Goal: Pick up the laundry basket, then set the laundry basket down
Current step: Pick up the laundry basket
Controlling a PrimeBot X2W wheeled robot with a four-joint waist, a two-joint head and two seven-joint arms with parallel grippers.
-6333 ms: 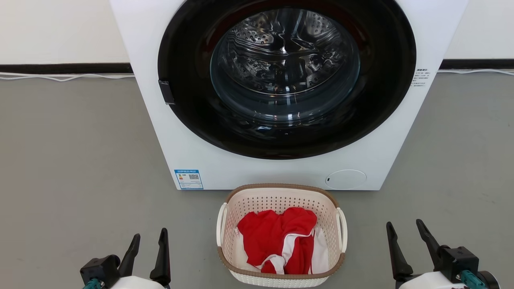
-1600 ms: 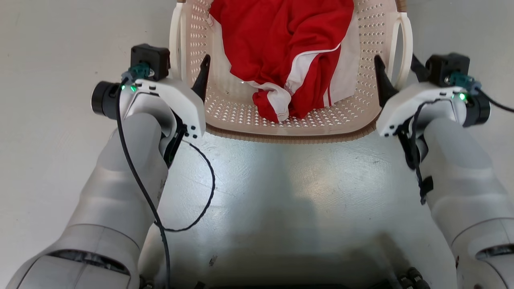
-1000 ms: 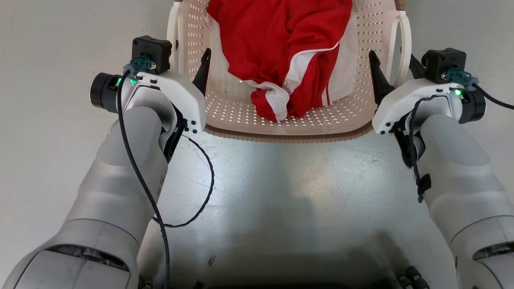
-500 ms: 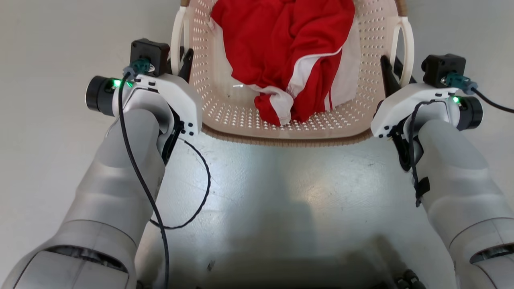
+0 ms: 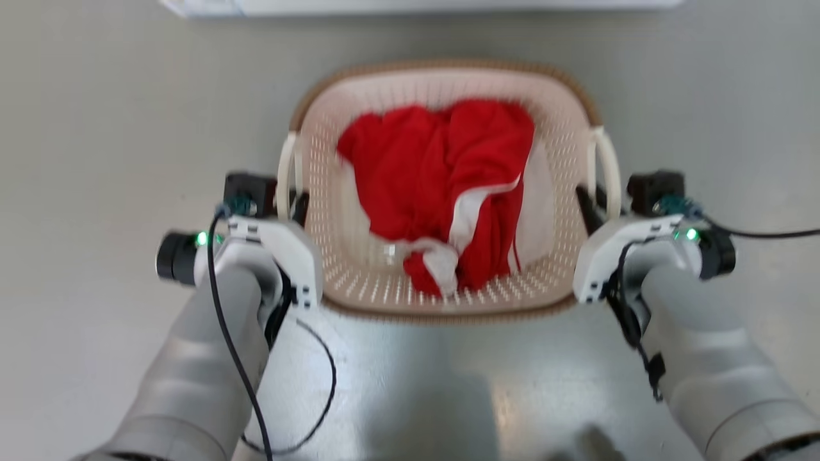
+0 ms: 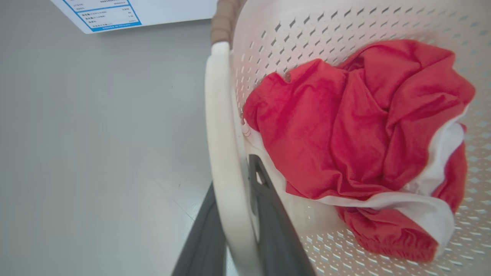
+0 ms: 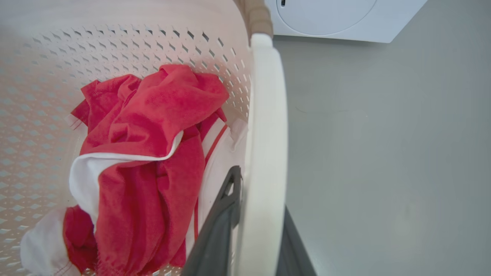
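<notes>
— Where is the laundry basket (image 5: 442, 67)?

— In the middle of the head view, between the two arms. Grey floor (image 5: 96, 128) is all around it. The white washing machine (image 5: 416, 5) is just a strip along the top edge. The picture is blurry, so I cannot tell if the basket touches the floor.

— What is inside it?

— Red and white clothes (image 5: 442, 186), all scrunched up.

— What is the left pincer (image 5: 289, 203) doing?

— It sits at the middle left and squeezes the left handle (image 5: 286, 173). In the left wrist view the white loop comes up from the bottom edge. The two dark fingers (image 6: 272, 230) are one on each side of it. They are almost together, with just the loop pinched between them.

— And the right pincer (image 5: 596, 203)?

— It is at the middle right, clamped on the right handle (image 5: 607, 168). In the right wrist view its fingers (image 7: 215, 237) hug that loop from both sides too.
</notes>
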